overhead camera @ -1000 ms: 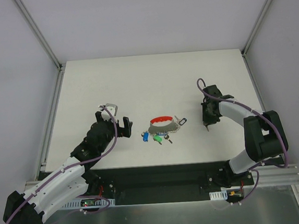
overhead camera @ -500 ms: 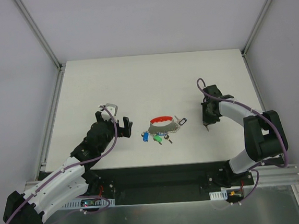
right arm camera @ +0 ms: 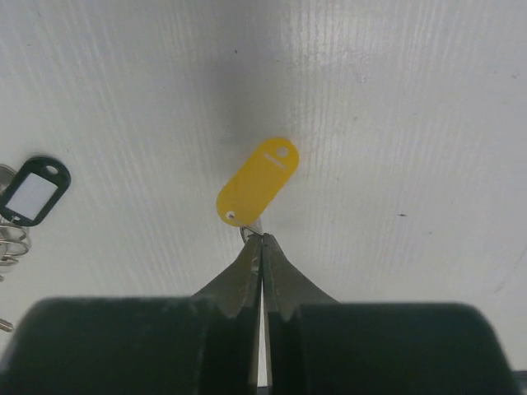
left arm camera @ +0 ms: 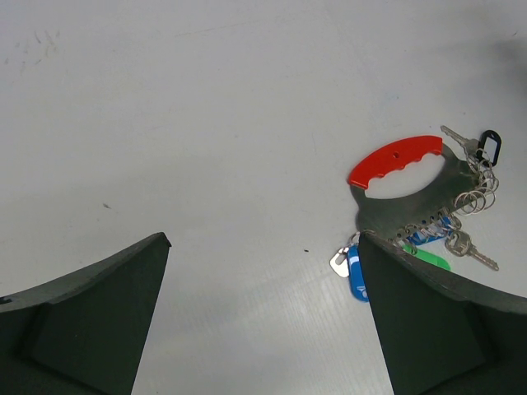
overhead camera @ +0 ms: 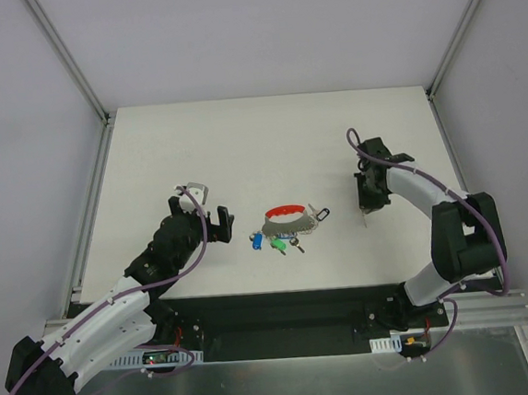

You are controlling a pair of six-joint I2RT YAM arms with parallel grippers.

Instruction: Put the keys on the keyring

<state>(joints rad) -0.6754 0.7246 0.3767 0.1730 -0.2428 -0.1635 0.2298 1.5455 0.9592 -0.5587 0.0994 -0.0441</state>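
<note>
The keyring lies mid-table: a red loop band (overhead camera: 284, 211) on a grey piece (overhead camera: 283, 224), also in the left wrist view (left arm camera: 395, 160), with small metal rings (left arm camera: 476, 196). Blue (left arm camera: 356, 273) and green (left arm camera: 428, 259) capped keys and a bare silver key (left arm camera: 473, 250) lie at its near side. My left gripper (overhead camera: 213, 222) is open and empty, left of the cluster. My right gripper (right arm camera: 263, 239) is shut on the small ring of the yellow-capped key (right arm camera: 258, 182), right of the keyring (overhead camera: 367, 212); the key seems to be held just above the table.
A black-framed tag (right arm camera: 31, 191) lies at the keyring's right end, also in the left wrist view (left arm camera: 489, 146). White table with a metal frame rail at the left (overhead camera: 93, 203) and right (overhead camera: 453, 153) edges.
My right gripper has shifted slightly toward the far side with the yellow-capped key in it. The left arm and the keyring have not moved.
</note>
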